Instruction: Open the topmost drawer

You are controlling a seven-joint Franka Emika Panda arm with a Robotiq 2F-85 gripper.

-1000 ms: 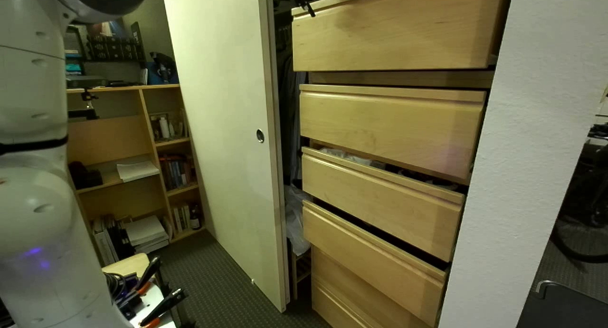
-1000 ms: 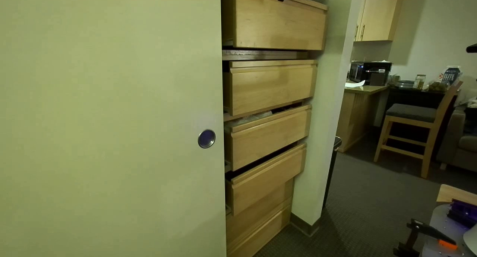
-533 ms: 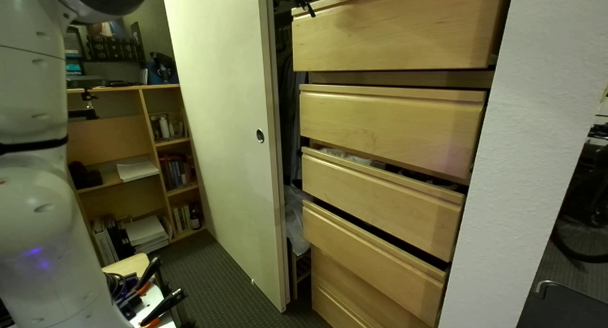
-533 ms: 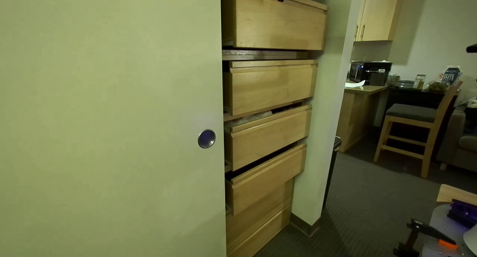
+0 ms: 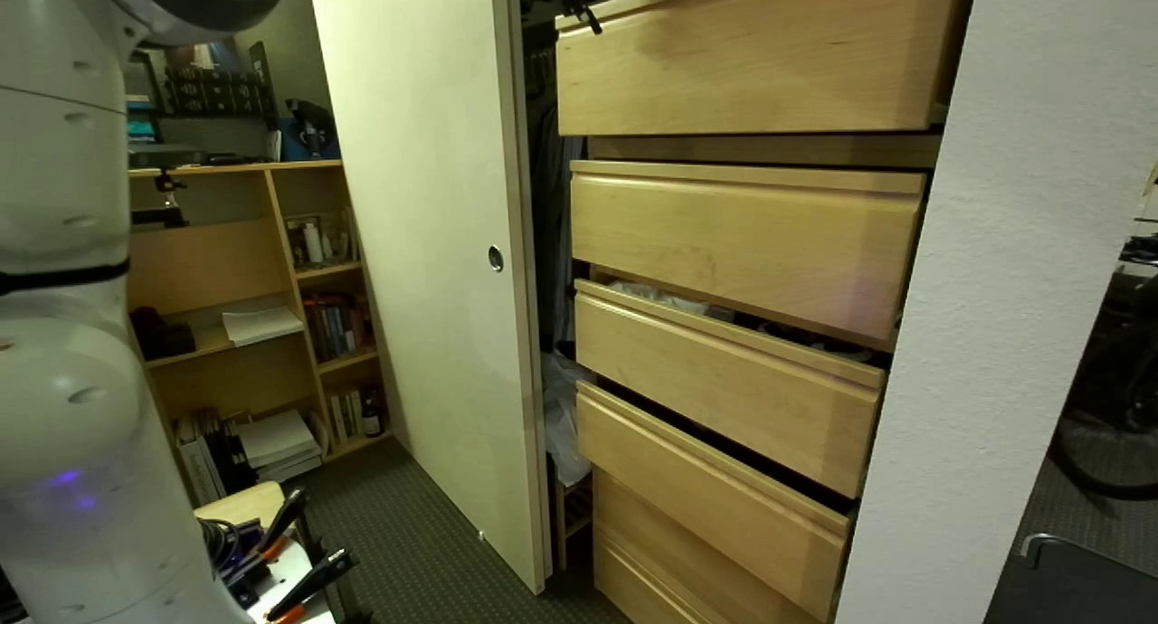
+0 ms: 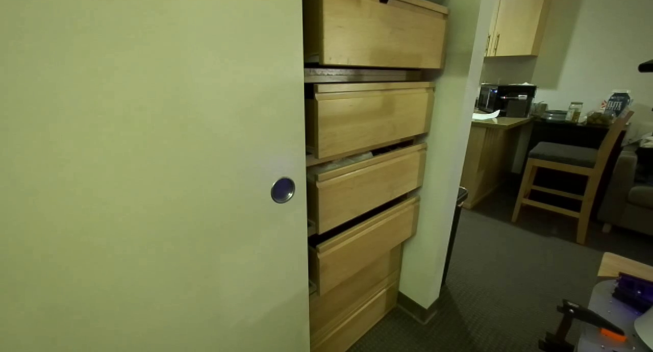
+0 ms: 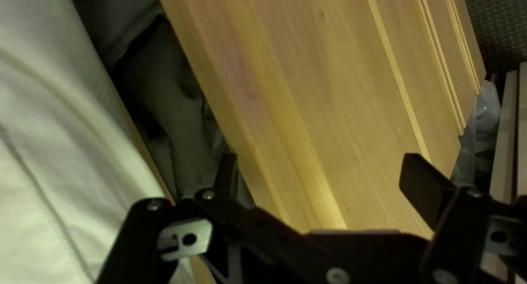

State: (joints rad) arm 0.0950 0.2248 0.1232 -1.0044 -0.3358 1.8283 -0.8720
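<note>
Topmost drawer [image 5: 751, 63], flat-fronted, pale blond wood, standing partly out; black two-fingered gripper [image 7: 320, 164], jaws wide apart, astride drawer's upper edge.

topmost drawer [image 5: 751, 63]: smooth wood | wall [image 5: 1004, 262]: rough, matt | arm [image 5: 63, 362]: glossy

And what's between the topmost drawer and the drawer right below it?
A recessed wooden strip separates the topmost drawer from the drawer below; both exterior views show it.
</note>
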